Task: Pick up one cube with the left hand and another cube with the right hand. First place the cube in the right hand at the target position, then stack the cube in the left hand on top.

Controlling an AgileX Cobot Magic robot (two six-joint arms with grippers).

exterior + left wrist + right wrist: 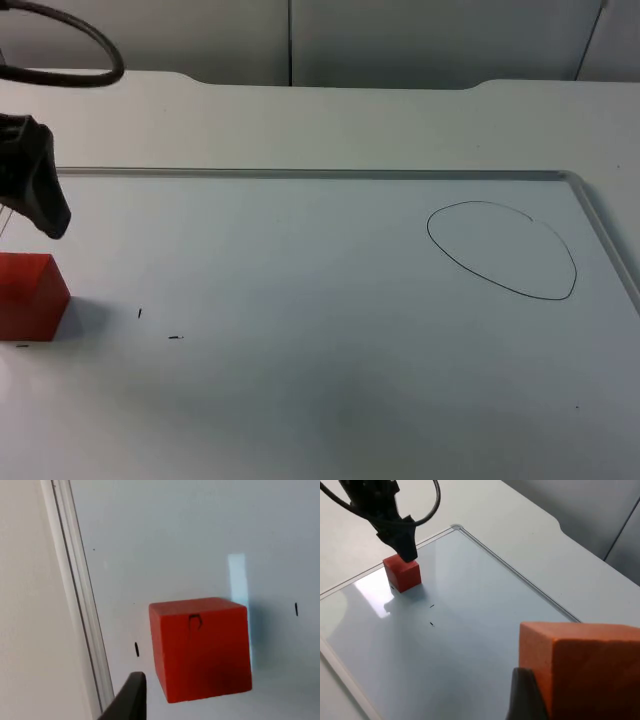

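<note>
Grey partition wall (pixel 400 40) at the back, white table top (pixel 300 120) in front of it. On the table, flat, a large whiteboard (pixel 300 330) with a metal rim. Toward the board's right, a thin black hand-drawn oval (pixel 500 250), nothing inside.

At the board's left edge, the left gripper (pixel 40 195), hanging just above and behind the red cube (pixel 28 295). In the left wrist view one black fingertip (pixel 127 700) close beside that cube's side, apart from it; whether this gripper is spread or closed, cannot tell. Red cube resting on the board, well apart from the oval.

In the right wrist view, the right gripper (pixel 570 700) raised over the board, pinching the orange cube (pixel 580 650), one fingertip (pixel 525 695) pressed to its side.

Right of the red cube, two tiny black marks (pixel 139 313) on the board.
</note>
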